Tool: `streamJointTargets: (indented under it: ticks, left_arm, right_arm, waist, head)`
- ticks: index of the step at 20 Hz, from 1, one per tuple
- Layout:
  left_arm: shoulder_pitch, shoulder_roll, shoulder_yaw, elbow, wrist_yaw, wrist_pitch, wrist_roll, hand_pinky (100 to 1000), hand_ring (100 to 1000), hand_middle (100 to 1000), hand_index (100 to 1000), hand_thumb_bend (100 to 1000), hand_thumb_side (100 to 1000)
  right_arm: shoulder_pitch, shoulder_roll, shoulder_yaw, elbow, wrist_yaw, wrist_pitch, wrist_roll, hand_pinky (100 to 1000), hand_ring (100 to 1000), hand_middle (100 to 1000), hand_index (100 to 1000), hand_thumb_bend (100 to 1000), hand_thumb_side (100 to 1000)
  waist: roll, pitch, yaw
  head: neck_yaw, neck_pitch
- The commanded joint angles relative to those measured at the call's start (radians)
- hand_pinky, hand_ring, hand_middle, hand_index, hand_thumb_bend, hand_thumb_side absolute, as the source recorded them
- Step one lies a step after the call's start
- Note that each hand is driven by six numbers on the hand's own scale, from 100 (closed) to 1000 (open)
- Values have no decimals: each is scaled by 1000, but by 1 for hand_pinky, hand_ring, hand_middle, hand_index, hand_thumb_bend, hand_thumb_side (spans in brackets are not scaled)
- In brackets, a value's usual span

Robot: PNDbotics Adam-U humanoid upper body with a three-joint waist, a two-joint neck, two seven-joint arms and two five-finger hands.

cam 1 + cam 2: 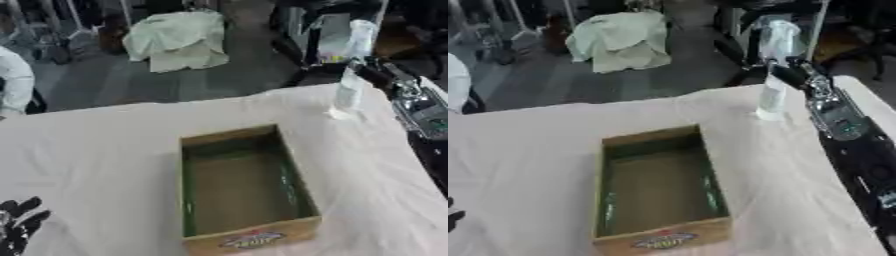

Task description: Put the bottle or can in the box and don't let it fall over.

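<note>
My right arm reached along the right edge of the worktop (105, 150) toward the far right corner, where the bottle (772, 102) stood upright on the white cloth. My right hand (787, 71) was at the upper part of the bottle, touching it or just beside it, but I could not tell whether the fingers were closed around it or not. My left hand (17, 225) rested near the near left corner with the fingers relaxed and straight, holding nothing.

The box (241, 185) stood open in the middle of the worktop, with nothing inside that I could see, well apart from the bottle.

The bottle was clear plastic, tall and thin. I judged it to be light, a little soft if squeezed, and smooth, so it could slip. Because it was tall on a small base, it would tip easily, also on the wrinkled cloth. I thought the best place to hold it was around the middle of the body, keeping it upright until its base stood flat on the box floor.
</note>
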State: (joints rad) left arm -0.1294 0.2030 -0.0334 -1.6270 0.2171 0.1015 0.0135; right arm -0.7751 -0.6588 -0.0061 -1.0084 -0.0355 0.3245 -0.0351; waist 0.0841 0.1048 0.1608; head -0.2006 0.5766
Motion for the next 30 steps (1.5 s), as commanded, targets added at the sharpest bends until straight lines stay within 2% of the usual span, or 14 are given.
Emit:
streamJointTargets:
  ticks: [1, 30]
  left_arm:
    - [-11, 9, 3, -11, -5, -1, -4, 1000, 830, 896, 777, 100, 908]
    - [-23, -8, 2, -16, -13, -4, -6, 1000, 830, 898, 779, 100, 913]
  right_arm:
    - [-26, -45, -8, -9, 9, -2, -7, 1000, 1000, 1000, 1000, 100, 611]
    - [-60, -95, -20, 3, -25, -3, -35, 1000, 1000, 1000, 1000, 100, 618]
  waist:
    - [-2, -5, 0]
    - [15, 47, 13]
  head:
    - [-1, -15]
    - [-16, -71]
